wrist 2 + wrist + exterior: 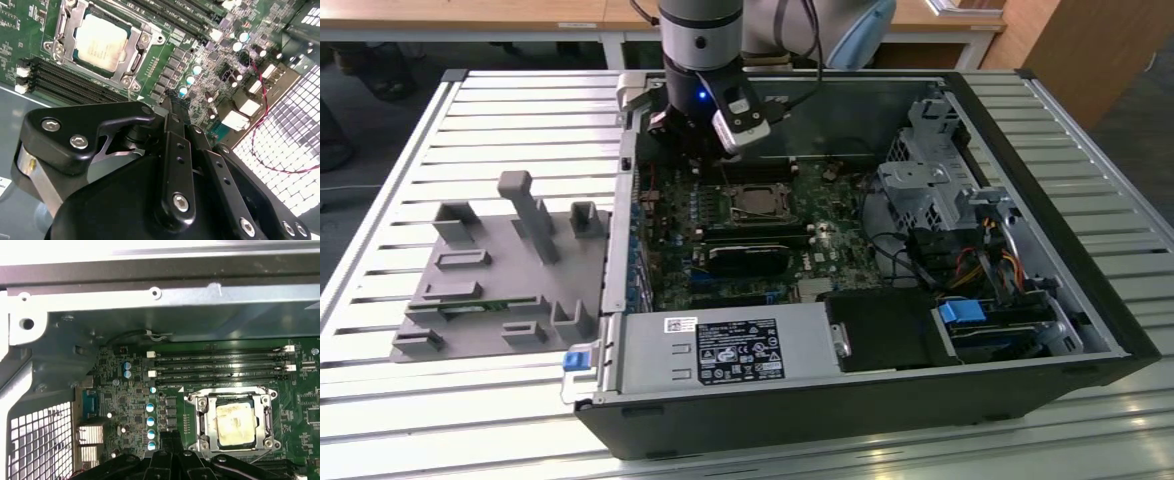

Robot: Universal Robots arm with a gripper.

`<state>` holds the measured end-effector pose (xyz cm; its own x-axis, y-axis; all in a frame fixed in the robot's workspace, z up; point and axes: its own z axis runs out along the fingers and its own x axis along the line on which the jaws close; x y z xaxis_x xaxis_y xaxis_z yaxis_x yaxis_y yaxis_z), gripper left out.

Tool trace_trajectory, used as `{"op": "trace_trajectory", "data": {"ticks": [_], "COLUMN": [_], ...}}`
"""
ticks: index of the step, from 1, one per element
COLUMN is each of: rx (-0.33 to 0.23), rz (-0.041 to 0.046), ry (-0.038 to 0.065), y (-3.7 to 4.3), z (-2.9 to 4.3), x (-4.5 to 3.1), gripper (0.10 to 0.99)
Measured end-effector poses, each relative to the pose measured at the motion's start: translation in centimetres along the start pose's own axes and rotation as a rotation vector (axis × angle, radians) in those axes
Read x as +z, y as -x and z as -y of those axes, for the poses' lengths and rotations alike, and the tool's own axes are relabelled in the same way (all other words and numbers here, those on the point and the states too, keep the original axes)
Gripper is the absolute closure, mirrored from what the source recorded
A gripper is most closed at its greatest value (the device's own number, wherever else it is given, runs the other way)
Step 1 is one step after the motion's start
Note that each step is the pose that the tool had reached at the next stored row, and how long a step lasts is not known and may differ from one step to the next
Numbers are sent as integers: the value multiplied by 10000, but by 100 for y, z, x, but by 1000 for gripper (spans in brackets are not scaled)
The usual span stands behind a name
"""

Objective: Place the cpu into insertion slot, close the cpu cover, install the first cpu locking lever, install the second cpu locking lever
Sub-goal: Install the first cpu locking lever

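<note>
Near the tool (168, 437), the cpu (232, 424) lies framed by the flat cpu cover (201, 412); tool pressed together, holding nothing; arm (702, 40) stands vertical above the motherboard (125, 407).

Gripper closed above cpu (234, 424); memory slots (220, 365) flank it

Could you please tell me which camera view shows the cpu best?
The second wrist view: the cpu appears largest there, unobstructed, its pale metal top framed by the cpu cover. The first wrist view shows the cpu smaller but squarely. The exterior view shows the cpu as a tiny square.
</note>
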<state>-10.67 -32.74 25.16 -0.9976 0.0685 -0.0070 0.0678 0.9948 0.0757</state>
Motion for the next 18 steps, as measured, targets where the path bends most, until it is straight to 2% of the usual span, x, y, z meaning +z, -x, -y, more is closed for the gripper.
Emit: {"op": "trace_trajectory", "data": {"ticks": [4, 18], "rx": [31, 30], "rz": [3, 3], "ry": [0, 1], "y": [-3, -16], "z": [-43, -100], "x": [7, 25], "gripper": [980, 980]}}
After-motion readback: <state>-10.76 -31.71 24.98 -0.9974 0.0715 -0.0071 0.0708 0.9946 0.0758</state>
